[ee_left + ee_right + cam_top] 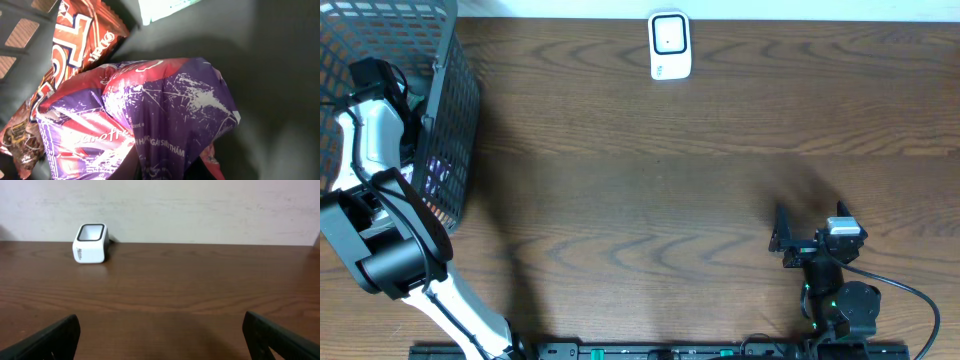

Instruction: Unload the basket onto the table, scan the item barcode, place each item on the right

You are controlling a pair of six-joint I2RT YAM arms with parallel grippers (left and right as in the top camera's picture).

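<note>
The left fingers (pixel 194 169) are together, and from the left wrist view we judge them clamped on the lower fold of the purple packet (pixel 170 115), since the creased foil bunches down into the dark tips at the bottom edge. That packet lies inside the black mesh basket (pixel 455 120) at the far left of the bench (pixel 650 180), resting against an orange-red packet (pixel 75 45) just behind it. We expect the purple packet to be light, soft and crinkly, with slick foil that can slide in a shallow pinch, and contents that may crush. A hold on a sealed edge or a flat seam looks safer than one on the puffed middle, and it would leave the printed faces free to turn. No barcode shows on the face we see. The purple packet carries white script and a line of small capitals, both too creased for us to read with confidence. The orange-red one shows large white block letters cut off by the frame. At the middle of the far edge stands the white scanner (pixel 670 45), well apart from the basket, with faint grey marks on its side that we cannot read. On the right, the right fingers (pixel 50 337) stand wide apart and hold nothing, well above bare wood and facing the scanner.
</note>
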